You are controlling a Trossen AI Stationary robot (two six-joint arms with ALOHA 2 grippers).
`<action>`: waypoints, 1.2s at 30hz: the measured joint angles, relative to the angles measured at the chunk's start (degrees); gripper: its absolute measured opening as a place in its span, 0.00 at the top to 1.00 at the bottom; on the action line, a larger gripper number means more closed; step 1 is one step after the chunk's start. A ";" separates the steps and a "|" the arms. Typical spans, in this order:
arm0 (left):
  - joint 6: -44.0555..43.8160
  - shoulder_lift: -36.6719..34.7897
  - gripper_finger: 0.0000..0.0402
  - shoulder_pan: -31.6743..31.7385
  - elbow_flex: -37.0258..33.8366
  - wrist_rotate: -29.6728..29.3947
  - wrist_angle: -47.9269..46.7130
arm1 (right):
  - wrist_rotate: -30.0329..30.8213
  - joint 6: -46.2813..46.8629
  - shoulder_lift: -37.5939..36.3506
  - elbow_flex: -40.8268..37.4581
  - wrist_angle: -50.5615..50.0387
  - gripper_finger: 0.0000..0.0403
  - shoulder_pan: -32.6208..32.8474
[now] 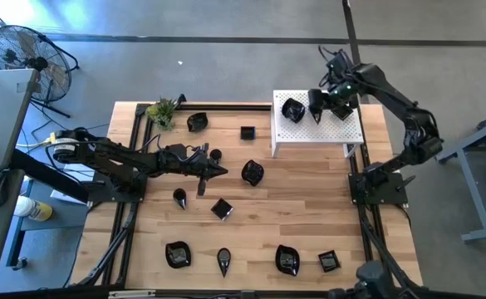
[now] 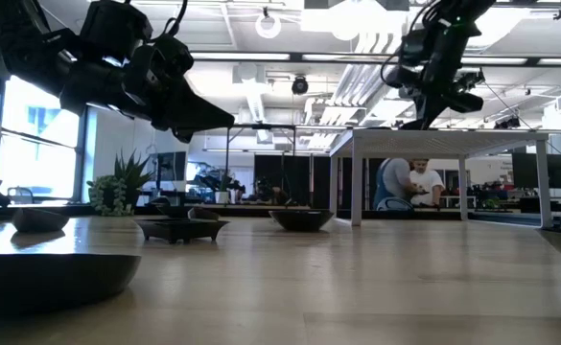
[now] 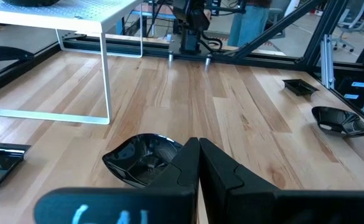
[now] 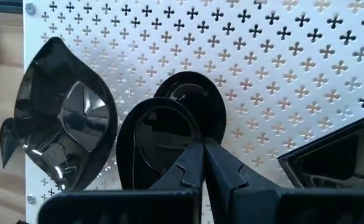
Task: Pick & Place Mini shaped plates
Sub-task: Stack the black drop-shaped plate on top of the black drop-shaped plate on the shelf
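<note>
Several glossy black mini plates lie on the wooden table, among them a wavy one (image 1: 252, 172), a square one (image 1: 221, 208) and a teardrop one (image 1: 223, 260). My left gripper (image 1: 221, 170) hovers shut and empty just left of the wavy plate (image 3: 141, 158). My right gripper (image 1: 316, 112) is over the white perforated platform (image 1: 342, 133), shut on a teardrop plate (image 4: 157, 146). A wavy plate (image 4: 57, 124) and a square plate (image 4: 337, 162) lie flat on the platform on either side of it. My right gripper pinches the teardrop plate's rim (image 4: 191, 140) between its two fingers, coming from above and pointing down at the platform. A dark oval (image 4: 194, 102) shows on the platform behind the plate. I cannot tell whether that oval is the plate's shadow or another plate.
A small green plant (image 1: 161, 110) stands at the table's far left corner. More black plates line the near edge (image 1: 287, 259) and the far side (image 1: 197, 122). The platform stands on thin white legs (image 3: 107, 87). A person sits in the room beyond the table (image 2: 419, 182).
</note>
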 joint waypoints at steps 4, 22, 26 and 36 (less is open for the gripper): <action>0.00 0.00 1.00 0.00 0.00 -0.02 0.00 | 0.39 -1.43 0.00 0.00 0.02 1.00 -0.88; 0.00 0.00 1.00 0.00 0.00 -0.02 0.02 | 1.64 -5.78 1.70 0.00 2.26 1.00 -1.03; 0.00 0.00 1.00 -0.02 0.00 -0.02 0.00 | 1.87 -6.09 1.98 0.00 2.64 1.00 -0.67; 0.00 0.00 1.00 0.00 0.00 -0.02 0.00 | 2.87 -5.71 1.95 0.00 3.14 1.00 -0.66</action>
